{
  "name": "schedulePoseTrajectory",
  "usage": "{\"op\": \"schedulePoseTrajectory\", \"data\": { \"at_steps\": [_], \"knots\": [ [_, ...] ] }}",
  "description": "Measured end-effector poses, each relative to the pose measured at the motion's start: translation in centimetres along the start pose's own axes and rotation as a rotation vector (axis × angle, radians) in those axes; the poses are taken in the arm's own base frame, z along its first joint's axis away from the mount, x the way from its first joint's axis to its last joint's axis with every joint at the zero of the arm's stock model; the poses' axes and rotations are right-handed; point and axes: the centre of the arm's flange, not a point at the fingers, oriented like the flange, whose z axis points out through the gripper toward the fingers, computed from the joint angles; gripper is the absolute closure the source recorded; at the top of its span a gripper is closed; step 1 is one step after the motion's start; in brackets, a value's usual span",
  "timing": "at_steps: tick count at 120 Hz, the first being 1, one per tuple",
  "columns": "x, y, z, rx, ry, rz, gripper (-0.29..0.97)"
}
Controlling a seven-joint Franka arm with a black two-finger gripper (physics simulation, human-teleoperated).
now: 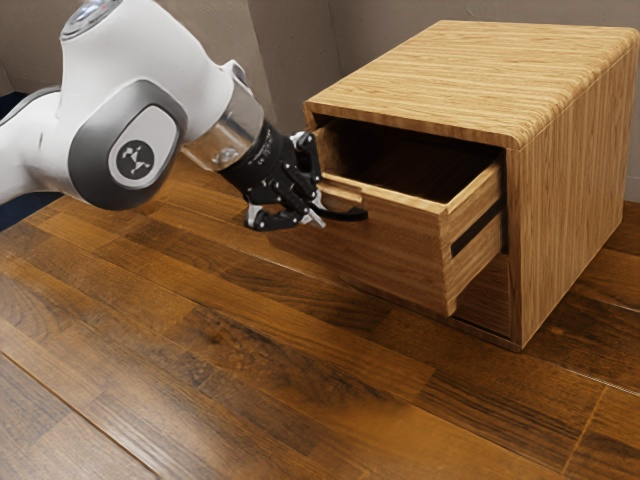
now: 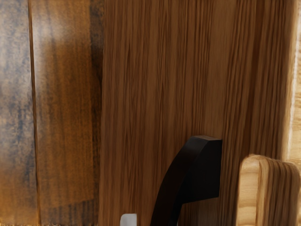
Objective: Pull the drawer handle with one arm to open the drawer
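Wide stretch of dark planks (image 1: pixel 250 400) across the lower left and bottom of the exterior view, open room out in front of the drawer (image 1: pixel 400 250). Upper right taken by the cabinet (image 1: pixel 500 80), reaching the frame's right edge, rounded along its top front edge. Counted: one cabinet, two drawers, one handle (image 1: pixel 348 213), one arm (image 1: pixel 130 110), one gripper (image 1: pixel 300 200). Drawer at centre frame: hangs partway out of the cabinet toward the left, dark hollow showing behind its front, underside well above the planks. Same light striped wood as the cabinet, with a dark slot along its side. Handle black and curved, on the drawer front left of centre; in the wrist view rises from the lower edge against vertical grain, beside a pale rounded wood edge (image 2: pixel 268 188) at lower right. Arm white and grey, enters from upper left. Gripper black, right at the handle against the drawer front; cannot tell whether closed on it or open beside it.
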Motion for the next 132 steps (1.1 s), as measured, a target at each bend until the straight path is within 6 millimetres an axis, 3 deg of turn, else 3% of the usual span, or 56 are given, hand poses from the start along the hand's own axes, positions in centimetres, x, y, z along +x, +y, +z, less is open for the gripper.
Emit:
{"op": "schedulePoseTrajectory", "data": {
  "at_steps": [75,97,108,116,132],
  "knots": [
    [0.4,-5.6,-3.7,-0.023,-0.011,0.004,0.79],
    [0.5,-6.3,-4.7,-0.038,-0.012,0.001,0.76],
    [1.7,-6.4,-6.9,-0.08,0.006,-0.016,0.62],
    [2.1,-7.0,-9.6,-0.126,0.017,-0.018,0.48],
    [0.4,-7.9,-15.4,-0.147,0.008,0.018,0.25]
  ]
}}
